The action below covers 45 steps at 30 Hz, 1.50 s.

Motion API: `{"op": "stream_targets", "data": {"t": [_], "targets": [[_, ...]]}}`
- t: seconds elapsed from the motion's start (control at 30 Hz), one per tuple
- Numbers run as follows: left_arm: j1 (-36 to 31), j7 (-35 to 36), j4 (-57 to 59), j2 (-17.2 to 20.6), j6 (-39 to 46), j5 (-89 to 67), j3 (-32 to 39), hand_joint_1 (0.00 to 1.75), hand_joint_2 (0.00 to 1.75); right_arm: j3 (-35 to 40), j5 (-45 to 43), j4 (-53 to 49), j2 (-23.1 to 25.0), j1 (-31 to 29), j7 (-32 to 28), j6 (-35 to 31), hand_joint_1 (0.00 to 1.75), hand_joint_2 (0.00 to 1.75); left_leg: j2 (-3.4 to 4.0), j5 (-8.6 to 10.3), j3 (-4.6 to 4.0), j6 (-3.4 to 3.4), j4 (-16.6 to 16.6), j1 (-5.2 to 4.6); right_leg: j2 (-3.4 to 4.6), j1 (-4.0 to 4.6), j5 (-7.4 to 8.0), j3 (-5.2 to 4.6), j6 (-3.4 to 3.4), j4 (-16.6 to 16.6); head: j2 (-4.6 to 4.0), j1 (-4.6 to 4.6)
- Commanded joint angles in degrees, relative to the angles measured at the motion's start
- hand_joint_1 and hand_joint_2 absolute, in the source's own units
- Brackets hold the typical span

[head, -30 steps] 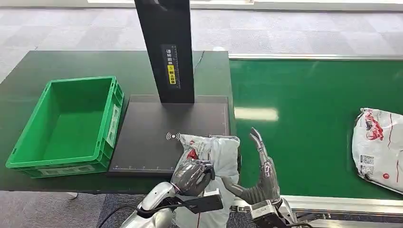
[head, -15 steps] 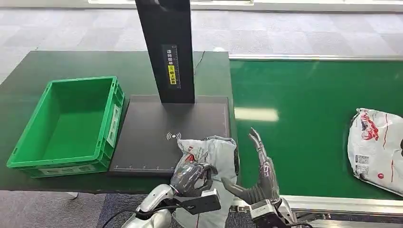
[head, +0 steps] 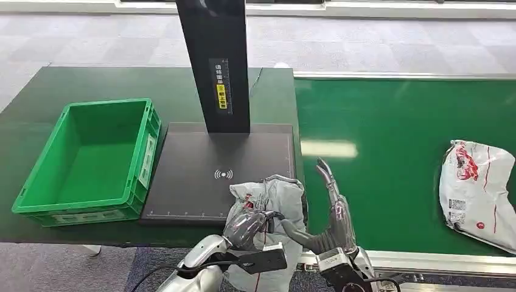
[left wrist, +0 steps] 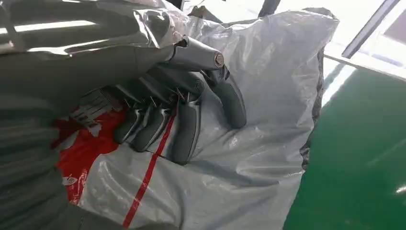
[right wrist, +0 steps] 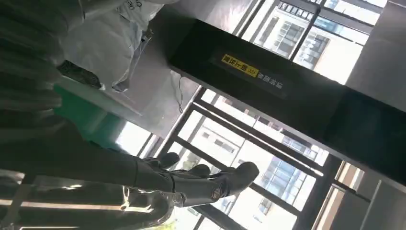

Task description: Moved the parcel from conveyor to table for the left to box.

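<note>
Fingers of your left hand curl onto the parcel, gripping it at the table's near edge, partly on the black pad. Your right hand stands beside it, fingers spread, holding nothing. The green box sits left.

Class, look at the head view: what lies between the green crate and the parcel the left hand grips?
In the head view, the black scanner base plate lies between the green crate and the parcel gripped by the left hand; that stretch of the plate is bare apart from a printed symbol.
</note>
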Motion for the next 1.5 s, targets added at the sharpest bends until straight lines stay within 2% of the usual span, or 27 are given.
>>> {"op": "stream_targets", "data": {"t": [0.03,0.2,0.23,0.3,0.33,0.4,0.43,0.5,0.53,0.7,0.73,0.8,0.83,0.93,0.97,1.0,1.03,1.07,1.13,1.17,1.2,1.23,1.27,1.37,1.4,1.5], "targets": [[1.66,1.19,7.85,1.23,-1.46,-0.41,0.23,0.00,1.75,0.52,-0.05,3.91,0.32,-1.70,0.21,0.41,0.00,1.75,0.20,0.21,-0.28,0.00,-0.15,-0.01,0.20,0.00,0.27,-0.35,-0.03,-0.15,0.00,-0.02],[1.66,1.19,7.85,1.23,-1.46,-0.41,0.23,0.00,1.75,0.52,-0.05,3.91,0.32,-1.70,0.21,0.41,0.00,1.75,0.07,0.09,-0.04,0.01,-0.04,-0.01,0.10,-0.01,0.11,-0.06,0.00,-0.04,0.00,-0.02],[1.66,1.19,7.85,1.23,-1.46,-0.41,0.23,0.00,1.75,0.52,-0.05,3.91,0.32,-1.70,0.21,0.41,0.00,1.75,0.15,0.24,-0.32,0.01,-0.14,-0.01,0.18,-0.01,0.28,-0.37,-0.01,-0.13,0.00,-0.02],[1.66,1.19,7.85,1.23,-1.46,-0.41,0.23,0.00,1.75,0.52,-0.05,3.91,0.32,-1.70,0.21,0.41,0.00,1.75,0.02,0.04,0.05,0.02,-0.02,-0.01,0.08,-0.01,0.05,0.04,0.01,-0.02,0.00,-0.02],[1.66,1.19,7.85,1.23,-1.46,-0.41,0.23,0.00,1.75,0.52,-0.05,3.91,0.32,-1.70,0.21,0.41,0.00,1.75,0.07,0.20,-0.26,0.02,-0.11,-0.02,0.13,-0.02,0.23,-0.29,0.00,-0.10,0.00,-0.02],[1.66,1.19,7.85,1.23,-1.46,-0.41,0.23,0.00,1.75,0.52,-0.05,3.91,0.32,-1.70,0.21,0.41,0.00,1.75,-0.01,0.07,-0.04,0.02,-0.03,-0.02,0.07,-0.02,0.09,-0.05,0.01,-0.03,0.00,-0.02],[1.66,1.19,7.85,1.23,-1.46,-0.41,0.23,0.00,1.75,0.52,-0.05,3.91,0.32,-1.70,0.21,0.41,0.00,1.75,0.09,0.24,-0.35,0.02,-0.13,-0.01,0.16,-0.01,0.29,-0.39,-0.01,-0.13,0.00,-0.02],[1.66,1.19,7.85,1.23,-1.46,-0.41,0.23,0.00,1.75,0.52,-0.05,3.91,0.32,-1.70,0.21,0.41,0.00,1.75,-0.04,0.03,0.05,0.03,-0.01,-0.01,0.05,-0.01,0.04,0.06,0.01,-0.02,0.00,-0.02],[1.66,1.19,7.85,1.23,-1.46,-0.41,0.23,0.00,1.75,0.52,-0.05,3.91,0.32,-1.70,0.21,0.41,0.00,1.75,0.03,0.17,-0.22,0.03,-0.09,-0.02,0.11,-0.02,0.21,-0.24,0.00,-0.08,0.00,0.00],[1.66,1.19,7.85,1.23,-1.46,-0.41,0.23,0.00,1.75,0.52,-0.05,3.91,0.32,-1.70,0.21,0.41,0.00,1.75,-0.07,0.01,0.08,0.02,0.01,-0.01,0.02,-0.01,0.01,0.09,0.02,0.01,0.00,0.00],[1.66,1.19,7.85,1.23,-1.46,-0.41,0.23,0.00,1.75,0.52,-0.05,3.91,0.32,-1.70,0.21,0.41,0.00,1.75,0.00,0.14,-0.17,0.03,-0.07,-0.01,0.09,-0.01,0.17,-0.18,0.01,-0.07,0.00,-0.02],[1.46,1.56,8.46,0.97,-1.94,-0.72,0.21,0.00,1.75,0.60,-0.05,4.03,0.33,-1.66,0.23,0.43,0.00,1.75,-0.04,0.08,-0.05,0.02,-0.02,-0.01,0.05,-0.02,0.09,-0.05,0.02,-0.03,0.00,-0.02],[1.32,2.13,8.68,0.96,-1.81,-1.04,0.17,0.00,1.75,0.57,-0.05,4.03,0.39,-1.61,0.29,0.36,0.00,1.75,0.02,0.20,-0.25,0.02,-0.10,-0.02,0.10,-0.01,0.23,-0.27,0.01,-0.10,0.00,-0.02],[0.81,3.76,9.82,0.45,-0.63,-2.39,0.95,0.00,1.75,0.40,0.12,3.75,0.65,-1.36,0.51,0.14,0.00,1.75,-0.12,0.01,0.10,0.02,0.02,-0.02,-0.02,-0.02,-0.01,0.13,0.04,0.02,0.00,-0.02],[0.70,4.09,10.07,0.34,-0.35,-2.93,1.16,0.00,1.75,0.41,0.21,3.78,0.79,-1.36,0.61,0.12,0.00,1.75,-0.05,0.17,-0.19,0.02,-0.08,-0.01,0.04,-0.01,0.18,-0.18,0.03,-0.08,0.00,-0.02],[0.65,4.41,10.20,0.28,-0.03,-3.50,1.10,0.00,1.75,0.40,0.29,3.89,0.89,-1.39,0.68,0.13,0.00,1.75,-0.13,0.00,0.12,0.03,0.02,-0.02,-0.03,-0.02,-0.01,0.15,0.05,0.02,0.00,-0.02],[0.64,4.71,10.25,0.26,0.39,-3.99,1.05,0.00,1.75,0.37,0.40,3.93,0.94,-1.39,0.75,0.14,0.00,1.75,-0.10,0.02,0.07,0.02,0.01,-0.01,-0.01,-0.02,0.01,0.10,0.05,0.01,0.00,0.00],[0.75,4.98,10.03,0.22,1.28,-4.75,1.24,0.00,1.75,0.27,0.50,3.81,0.98,-1.27,0.79,0.15,0.00,1.75,0.00,0.15,-0.21,0.02,-0.06,-0.01,0.09,-0.01,0.19,-0.21,0.03,-0.06,0.00,-0.02],[1.46,4.75,8.01,0.31,5.32,-5.85,2.26,0.00,1.75,-0.06,0.55,2.81,0.80,-0.46,0.79,0.14,0.00,1.75,-0.10,-0.05,0.12,0.04,0.04,-0.01,0.00,-0.02,-0.02,0.15,0.05,0.04,0.00,-0.02],[1.97,5.47,5.99,0.61,7.97,-6.80,2.80,0.00,1.75,-0.28,0.80,1.70,0.50,0.43,0.83,0.11,0.00,1.75,-0.05,0.10,-0.18,0.05,-0.03,-0.01,0.04,-0.02,0.15,-0.18,0.04,-0.03,0.00,0.00],[2.76,4.40,2.12,0.43,26.93,-7.87,6.25,0.00,1.75,-0.02,0.92,0.70,-0.11,0.86,0.85,0.44,0.00,1.75,-0.09,-0.10,-0.06,0.15,0.08,-0.01,0.01,-0.01,0.02,-0.05,0.04,0.07,0.00,-0.02],[2.35,4.53,0.27,1.16,27.40,-7.73,6.59,0.00,1.75,0.13,0.82,0.36,-0.37,0.83,0.98,0.71,0.00,1.75,-0.10,-0.19,0.13,0.17,0.09,-0.01,-0.01,-0.01,-0.07,0.12,0.04,0.09,0.00,0.00],[2.46,4.57,-1.66,1.67,26.89,-7.58,6.83,0.00,1.75,0.25,0.71,0.41,-0.42,0.57,1.10,0.91,0.00,1.75,0.00,-0.01,-0.26,0.16,0.00,0.01,0.09,0.01,0.15,-0.31,0.01,-0.01,0.00,-0.02],[3.42,2.43,-3.28,1.72,28.68,-6.27,7.53,0.00,1.75,0.48,0.62,1.32,-0.28,-0.04,1.13,0.99,0.00,1.75,0.29,-0.01,-0.17,-0.01,0.03,0.04,0.31,0.05,0.16,-0.31,-0.10,0.02,0.00,-0.02],[3.43,0.72,-3.01,1.46,30.65,-4.89,7.78,0.00,1.75,0.66,0.59,1.47,-0.36,-0.06,1.13,0.99,0.00,1.75,0.26,-0.13,0.13,-0.01,0.04,0.04,0.24,0.05,0.02,-0.03,-0.11,0.04,0.00,-0.02],[3.49,-0.80,-3.61,1.58,32.74,-3.09,7.67,0.00,1.75,0.87,0.39,1.77,-0.59,-0.10,1.09,0.91,0.00,1.75,0.10,-0.04,0.13,-0.02,0.00,0.05,0.09,0.06,-0.03,-0.07,-0.08,-0.02,0.00,-0.02]]}}
